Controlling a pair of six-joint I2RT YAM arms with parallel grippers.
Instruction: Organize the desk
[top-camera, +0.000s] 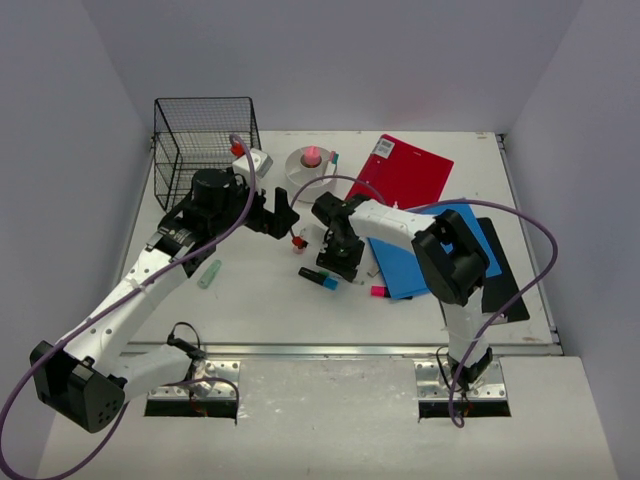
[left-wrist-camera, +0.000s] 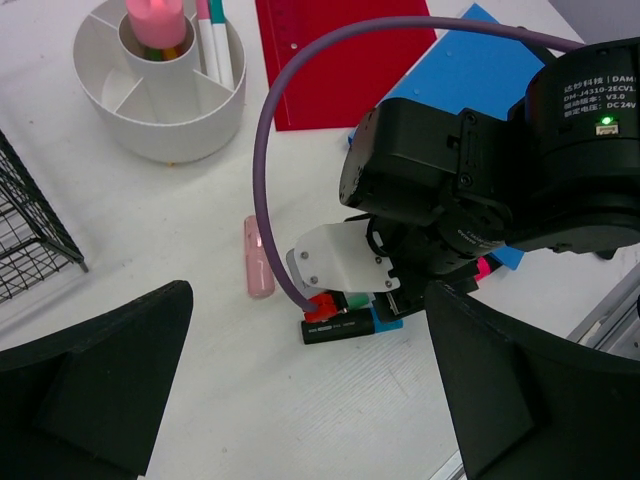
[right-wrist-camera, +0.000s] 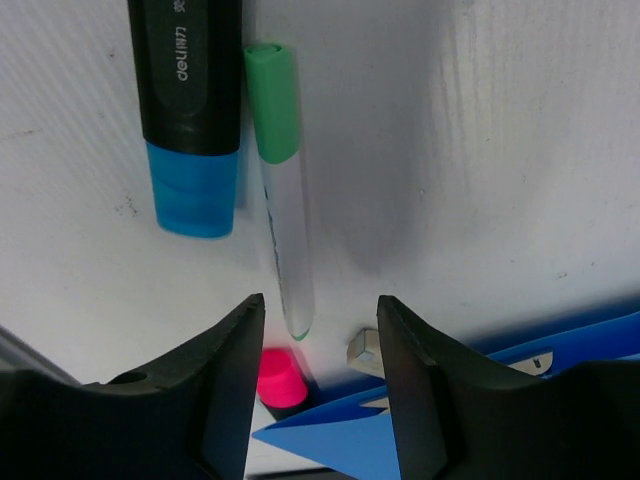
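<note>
While a few markers (left-wrist-camera: 212, 35) sit in the cup (left-wrist-camera: 170, 130), the desk (top-camera: 250, 300) under both arms looks mostly unsorted: pen (right-wrist-camera: 285, 240), highlighter (right-wrist-camera: 185, 70) and blue folder (top-camera: 420, 250) lie loose mid-desk. Right claw (right-wrist-camera: 315, 310) open, straddling the pen; left claw (left-wrist-camera: 300, 400) open, empty, hovering nearby.

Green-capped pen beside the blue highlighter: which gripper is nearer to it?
Right. The right gripper hangs directly over the green-capped pen, open fingers straddling its clear end. The left gripper hovers open off to the pen's left, toward the wire basket.
</note>
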